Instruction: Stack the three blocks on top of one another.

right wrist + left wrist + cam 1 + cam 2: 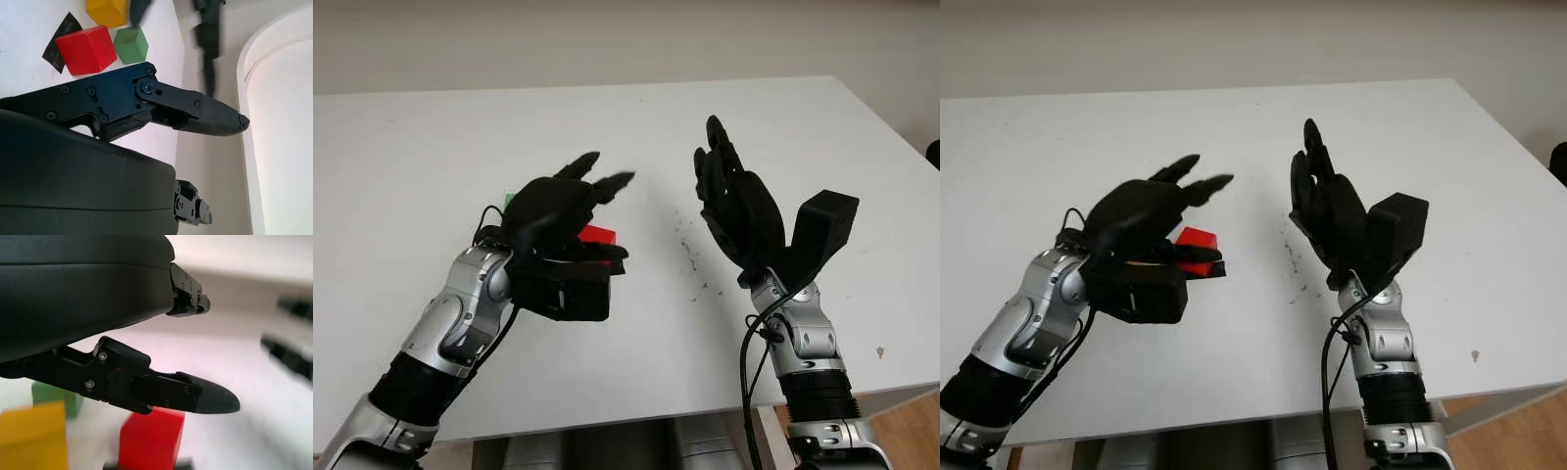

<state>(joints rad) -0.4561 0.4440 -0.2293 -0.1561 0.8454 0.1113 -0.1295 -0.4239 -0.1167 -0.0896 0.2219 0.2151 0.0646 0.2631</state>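
Three small blocks sit side by side on the white table [431, 127], none on another. The red block [599, 235] peeks out under my left hand [607, 211], and a sliver of the green block [510, 198] shows behind that hand. The right wrist view has the red block [85, 49], the green block [131, 44] and the yellow block [106, 11] close together. The left hand hovers just above them, open and holding nothing. My right hand [720, 166] is raised above the table to the right of the blocks, open.
A black patch [61, 36] lies on the table beside the red block. Dark specks [690, 257] mark the surface between the hands. The table's right edge [901, 147] and front edge [656, 406] are near.
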